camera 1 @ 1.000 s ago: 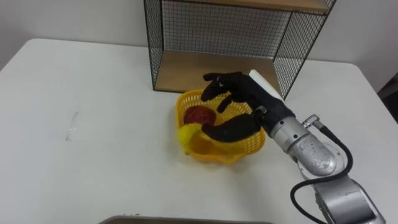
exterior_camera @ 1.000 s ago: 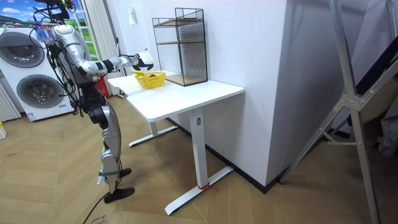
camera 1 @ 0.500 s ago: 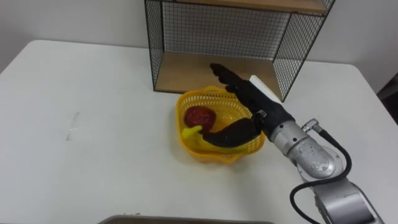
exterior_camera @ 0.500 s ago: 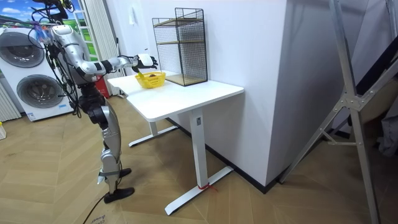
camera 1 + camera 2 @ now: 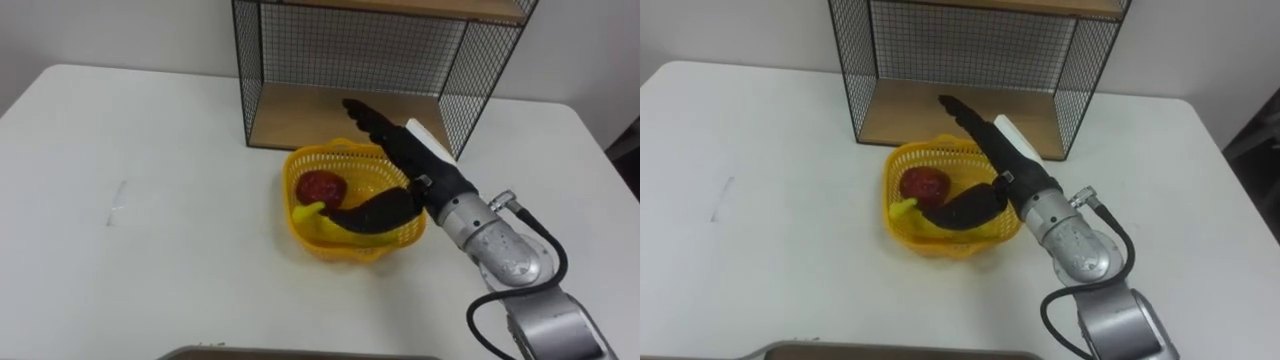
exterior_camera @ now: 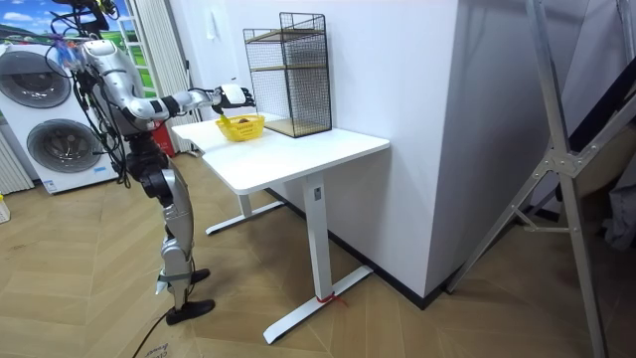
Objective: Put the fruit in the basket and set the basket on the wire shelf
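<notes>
Your right hand [image 5: 405, 165] lies open over the yellow basket [image 5: 340, 243]. Its fingers reach out straight past the far rim toward the wire shelf [image 5: 350, 60], and its thumb stretches down inside the basket. You can see a red fruit [image 5: 320, 186] and a banana [image 5: 305, 213] in the basket, just left of the thumb. The basket rests on the white table [image 5: 150, 200], right in front of the shelf's lower opening. In the room view you stand at the table's long side with that arm stretched out.
</notes>
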Robot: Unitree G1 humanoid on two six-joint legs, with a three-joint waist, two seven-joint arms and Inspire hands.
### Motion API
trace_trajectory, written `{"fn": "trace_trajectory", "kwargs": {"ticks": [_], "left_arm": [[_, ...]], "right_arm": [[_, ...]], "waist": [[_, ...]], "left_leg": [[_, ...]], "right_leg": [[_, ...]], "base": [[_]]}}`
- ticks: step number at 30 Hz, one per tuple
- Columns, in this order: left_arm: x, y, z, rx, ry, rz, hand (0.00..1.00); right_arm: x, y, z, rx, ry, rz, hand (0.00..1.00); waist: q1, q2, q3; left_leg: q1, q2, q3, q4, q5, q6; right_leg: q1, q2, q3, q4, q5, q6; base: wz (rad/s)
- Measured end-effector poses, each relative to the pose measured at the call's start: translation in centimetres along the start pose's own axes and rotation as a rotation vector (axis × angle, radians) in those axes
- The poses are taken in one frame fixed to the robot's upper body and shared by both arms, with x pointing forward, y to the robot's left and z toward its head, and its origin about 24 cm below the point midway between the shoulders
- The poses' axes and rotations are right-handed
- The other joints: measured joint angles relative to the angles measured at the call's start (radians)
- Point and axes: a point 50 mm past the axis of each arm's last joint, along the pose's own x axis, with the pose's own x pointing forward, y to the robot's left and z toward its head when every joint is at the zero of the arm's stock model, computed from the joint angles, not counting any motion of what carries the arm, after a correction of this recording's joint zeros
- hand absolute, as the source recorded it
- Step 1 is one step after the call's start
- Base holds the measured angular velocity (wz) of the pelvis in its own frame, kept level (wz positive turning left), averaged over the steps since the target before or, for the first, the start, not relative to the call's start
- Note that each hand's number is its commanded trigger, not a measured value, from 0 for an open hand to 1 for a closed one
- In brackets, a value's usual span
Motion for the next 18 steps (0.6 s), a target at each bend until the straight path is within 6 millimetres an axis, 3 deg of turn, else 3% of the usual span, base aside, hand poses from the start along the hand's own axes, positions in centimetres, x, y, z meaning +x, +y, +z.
{"fn": "trace_trajectory", "kwargs": {"ticks": [6,11,15,18], "left_arm": [[-0.2,0.0,-1.4,-0.105,0.036,0.024,0.00],[-0.6,-0.3,-3.1,-0.193,0.087,0.041,0.00],[-0.9,-0.1,-5.0,-0.335,0.165,0.104,0.00],[-1.1,0.5,-6.3,-0.511,0.236,0.189,0.00]], "right_arm": [[-0.6,-2.9,1.1,0.100,-0.099,-0.176,0.00],[-1.3,-4.7,1.3,0.159,-0.140,-0.298,0.00],[-2.4,-6.2,1.2,0.237,-0.160,-0.409,0.00],[-3.4,-7.4,0.8,0.255,-0.152,-0.507,0.00]], "waist": [[-0.004,0.007,0.0005],[-0.024,0.026,0.0010],[-0.028,0.044,-0.0071],[-0.027,0.051,-0.0069]], "left_leg": [[0.001,0.000,0.000,0.001,0.000,0.000],[0.000,0.000,-0.001,0.003,0.000,0.000],[0.002,0.000,-0.001,-0.001,0.000,0.000],[0.012,0.001,0.000,-0.005,0.001,0.000]], "right_leg": [[0.001,0.000,0.002,0.000,0.000,0.000],[0.003,0.000,0.001,0.000,0.001,0.001],[0.002,0.000,0.002,0.000,0.001,0.001],[0.006,0.000,0.003,-0.001,0.001,0.001]], "base": [[0.00],[0.00],[0.00],[0.00]]}}
